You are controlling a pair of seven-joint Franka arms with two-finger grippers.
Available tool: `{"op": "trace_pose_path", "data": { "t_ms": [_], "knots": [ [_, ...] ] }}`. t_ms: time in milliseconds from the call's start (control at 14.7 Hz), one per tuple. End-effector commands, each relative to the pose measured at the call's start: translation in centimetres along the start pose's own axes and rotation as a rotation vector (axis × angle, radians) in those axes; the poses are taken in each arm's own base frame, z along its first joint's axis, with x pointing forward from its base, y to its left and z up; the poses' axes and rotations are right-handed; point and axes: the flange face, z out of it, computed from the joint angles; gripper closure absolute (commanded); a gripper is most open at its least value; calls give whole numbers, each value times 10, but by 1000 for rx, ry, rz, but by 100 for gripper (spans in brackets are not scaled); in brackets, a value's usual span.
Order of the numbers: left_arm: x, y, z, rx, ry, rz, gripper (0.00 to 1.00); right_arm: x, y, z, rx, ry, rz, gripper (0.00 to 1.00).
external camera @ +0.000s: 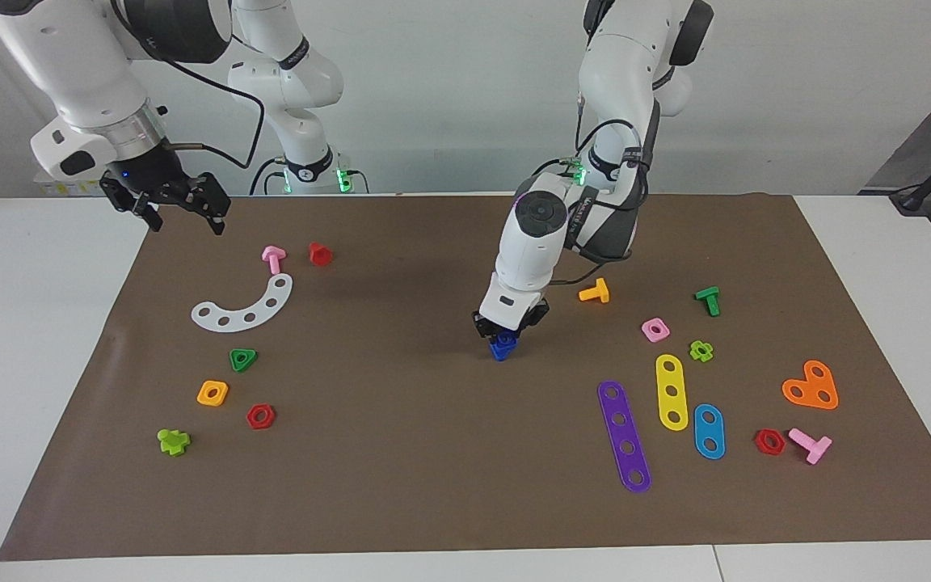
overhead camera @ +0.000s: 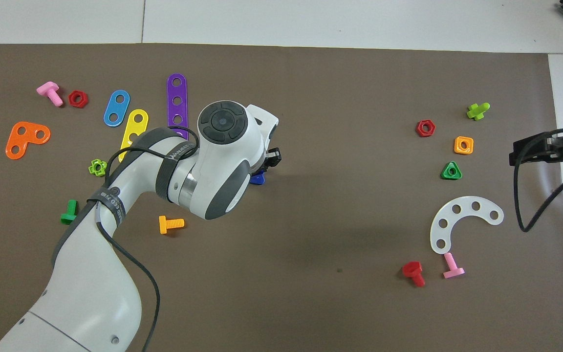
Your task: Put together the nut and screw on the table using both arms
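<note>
The right arm's tool (external camera: 180,212), fingers spread and empty, waits over the edge of the brown mat on the white counter (external camera: 45,339), well apart from the small dark-blue plastic piece (external camera: 503,347) at mid-mat. That piece, screw or nut I cannot tell, is held in the left arm's tool (external camera: 507,331), between its fingertips; they are closed on it. Bare mat surrounds it, so room is ample, though the second blue part is unseen.

The left arm (overhead camera: 203,161) hides most of the blue screw (overhead camera: 258,179).
</note>
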Motion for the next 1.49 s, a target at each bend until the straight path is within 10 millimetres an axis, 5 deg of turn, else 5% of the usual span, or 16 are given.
{"op": "trace_pose_path", "data": {
  "t_ms": [0,475,1018,1425],
  "knots": [
    [2,1,4,20,-31,-18,75,-5,4,-1,7,15,-5,0],
    [5,4,1,-7,-62,-57,75,-4,4,0,7,14,-5,0],
    [0,-6,27,-11,-41,-63,77,-4,4,1,6,12,-5,0],
    [1,-4,24,-16,-36,-63,37,-5,3,0,7,14,-6,0]
  ]
}}
